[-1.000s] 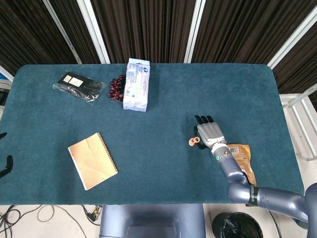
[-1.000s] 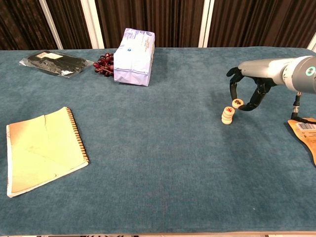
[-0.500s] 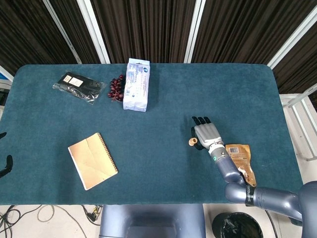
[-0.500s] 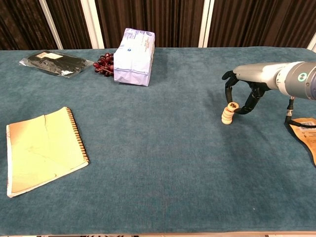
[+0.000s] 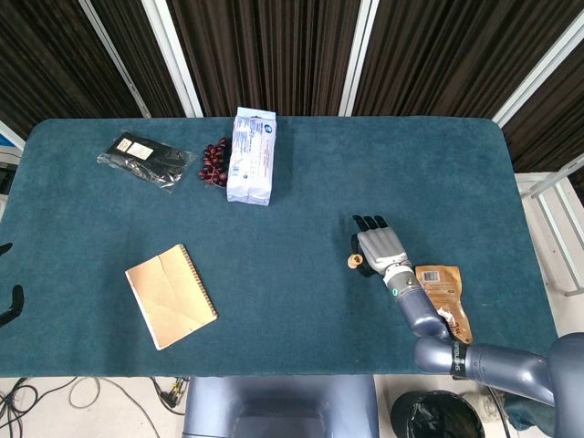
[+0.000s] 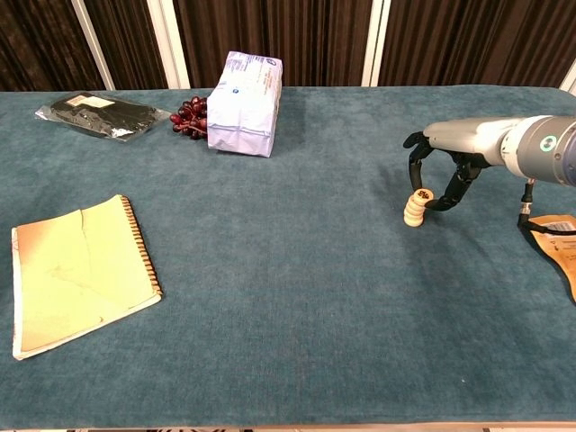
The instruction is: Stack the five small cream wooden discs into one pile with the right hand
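A short pile of cream wooden discs [image 6: 415,211] stands on the green table [image 6: 288,297] right of centre; it shows as a small pale spot, the pile [image 5: 352,262], in the head view. My right hand [image 6: 443,171] arches over it from the right. A finger and the thumb pinch the top disc [image 6: 421,195], which sits on the pile and leans slightly right. In the head view the right hand [image 5: 381,246] lies just right of the pile. Only dark tips [image 5: 13,305] at the left frame edge may belong to my left hand.
A brown snack packet [image 6: 556,236] lies close to the right wrist. A spiral notebook [image 6: 76,270] sits front left. At the back left are a purple-white packet [image 6: 243,103], dark grapes [image 6: 188,117] and a black pouch [image 6: 99,115].
The right hand has carried the disc left and down from beside the pile onto its top. In the last half second it barely shifted.
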Controlling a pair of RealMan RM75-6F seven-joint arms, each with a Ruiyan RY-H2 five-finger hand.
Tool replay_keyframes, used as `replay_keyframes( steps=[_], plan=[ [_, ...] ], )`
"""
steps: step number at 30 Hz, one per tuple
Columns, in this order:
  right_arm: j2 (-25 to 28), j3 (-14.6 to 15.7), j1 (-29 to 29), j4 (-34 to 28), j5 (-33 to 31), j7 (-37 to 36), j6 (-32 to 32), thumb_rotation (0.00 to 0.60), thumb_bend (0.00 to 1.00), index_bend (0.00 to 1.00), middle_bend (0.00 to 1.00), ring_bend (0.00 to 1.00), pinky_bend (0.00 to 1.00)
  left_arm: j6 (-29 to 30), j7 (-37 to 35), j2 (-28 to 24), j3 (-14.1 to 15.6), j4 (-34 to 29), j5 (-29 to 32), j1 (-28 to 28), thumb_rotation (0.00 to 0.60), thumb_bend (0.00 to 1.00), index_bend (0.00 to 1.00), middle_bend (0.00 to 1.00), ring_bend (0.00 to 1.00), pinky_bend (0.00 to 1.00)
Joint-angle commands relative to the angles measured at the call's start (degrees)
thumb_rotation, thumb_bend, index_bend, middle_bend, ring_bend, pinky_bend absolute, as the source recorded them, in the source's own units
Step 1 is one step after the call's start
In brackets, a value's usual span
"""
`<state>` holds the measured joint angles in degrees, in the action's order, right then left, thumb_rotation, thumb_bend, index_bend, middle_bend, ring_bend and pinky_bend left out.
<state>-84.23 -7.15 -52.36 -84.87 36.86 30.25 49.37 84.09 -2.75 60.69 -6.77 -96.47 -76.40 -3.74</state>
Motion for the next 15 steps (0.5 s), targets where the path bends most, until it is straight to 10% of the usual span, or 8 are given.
replay_keyframes(
  steps=[1,15],
  plan=[
    [-0.1,0.0,0.0,0.1,0.0,0.0,0.0,0.600,0.41,0.52,0.00,0.00,0.00,0.0,0.0,0.0,0.0,0.0,0.0,0.0,0.600,0.49,0.16,0.00,0.00,0.00],
    [-0.3,0.0,-0.1,0.4,0.0,-0.2,0.1,0.600,0.41,0.47,0.00,0.00,0.00,0.1,0.0,0.0,0.0,0.0,0.0,0.0,0.600,0.49,0.16,0.00,0.00,0.00]
  ],
)
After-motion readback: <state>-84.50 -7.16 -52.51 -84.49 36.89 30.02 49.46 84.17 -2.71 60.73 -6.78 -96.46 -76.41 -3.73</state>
